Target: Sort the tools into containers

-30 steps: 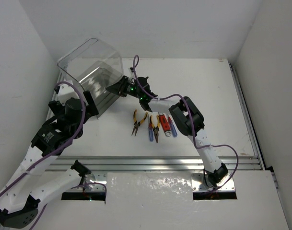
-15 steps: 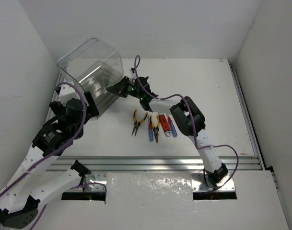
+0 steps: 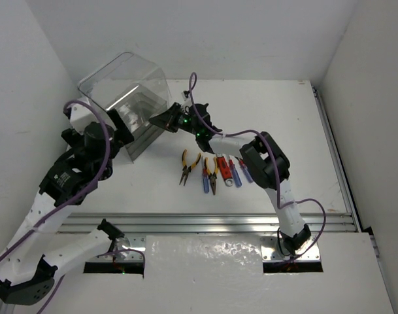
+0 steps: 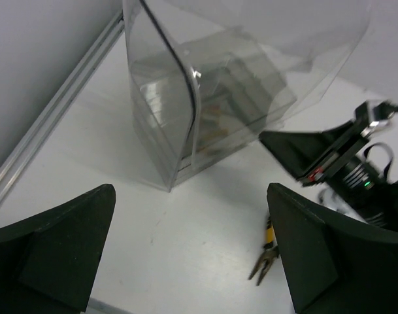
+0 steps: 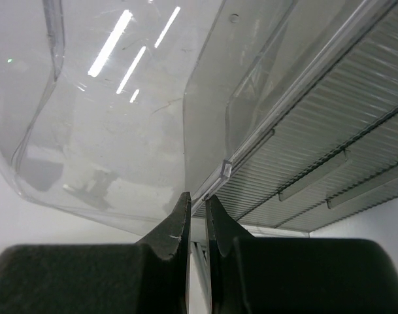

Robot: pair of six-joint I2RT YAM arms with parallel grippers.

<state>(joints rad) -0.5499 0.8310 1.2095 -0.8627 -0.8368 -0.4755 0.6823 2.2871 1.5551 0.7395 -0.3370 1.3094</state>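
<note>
The large clear box [image 3: 123, 98] stands at the far left, with stacked clear trays [image 4: 215, 111] inside. My right gripper [image 3: 165, 120] is shut on a thin clear wall edge of the box [image 5: 225, 171], its jaws nearly touching. My left gripper [image 4: 192, 261] is open and empty, just in front of the box. The tools lie in a row mid-table: yellow pliers [image 3: 187, 167], second yellow pliers [image 3: 212, 174], a blue screwdriver [image 3: 205, 183], a red-handled tool [image 3: 222, 163] and another blue-handled screwdriver [image 3: 236, 174]. One pair of pliers shows in the left wrist view [image 4: 266, 256].
White walls close in the left, far and right sides. A metal rail [image 3: 205, 222] runs along the near edge and another [image 3: 332, 150] along the right. The right arm's forearm [image 3: 231, 139] reaches over the table just behind the tool row.
My left gripper has risen slightly, still at the box front. My right gripper has shifted slightly up and right with the box edge in it.
</note>
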